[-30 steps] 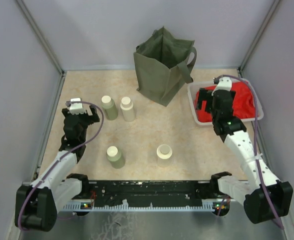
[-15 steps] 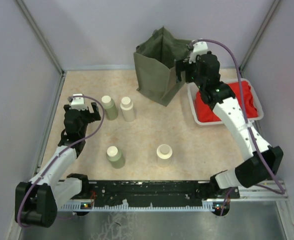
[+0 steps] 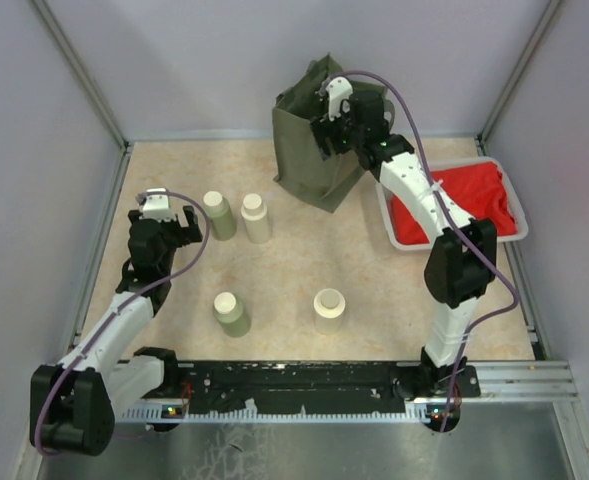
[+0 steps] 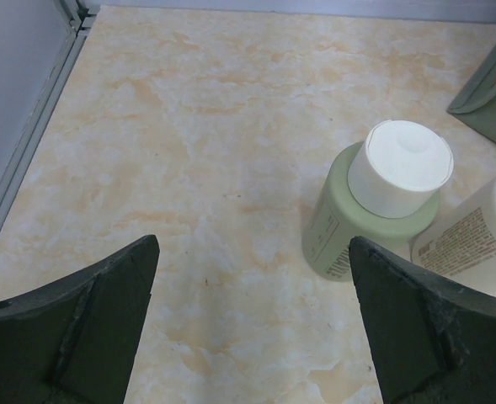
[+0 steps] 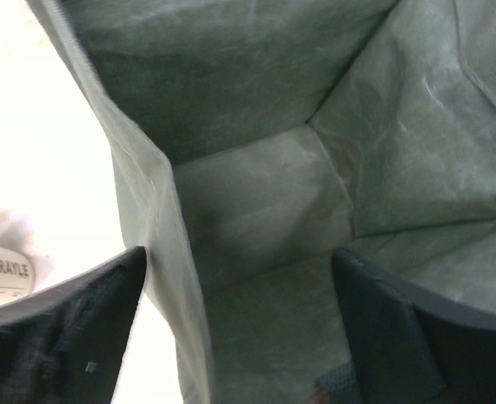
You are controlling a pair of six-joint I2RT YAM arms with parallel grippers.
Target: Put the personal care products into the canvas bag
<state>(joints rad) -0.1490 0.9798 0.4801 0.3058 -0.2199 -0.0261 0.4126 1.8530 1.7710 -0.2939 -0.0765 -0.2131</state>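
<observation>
The olive canvas bag (image 3: 312,160) stands open at the back of the table. My right gripper (image 3: 330,135) is open above its mouth, straddling the front wall; the right wrist view looks down into the empty bag (image 5: 264,202). Four bottles stand on the table: a green one (image 3: 218,215), a cream one (image 3: 256,218), a green one (image 3: 231,313) and a cream one (image 3: 329,310). My left gripper (image 3: 170,225) is open and empty just left of the back green bottle (image 4: 374,210), with the cream bottle (image 4: 475,244) beside it.
A white tray (image 3: 388,215) holding a red cloth (image 3: 459,205) sits right of the bag. Grey walls enclose the table on the left, back and right. The black rail (image 3: 294,385) runs along the near edge.
My right arm has swung from over the red cloth tray leftward and back to above the bag's mouth. The left gripper has barely moved. The bottles have not moved.
</observation>
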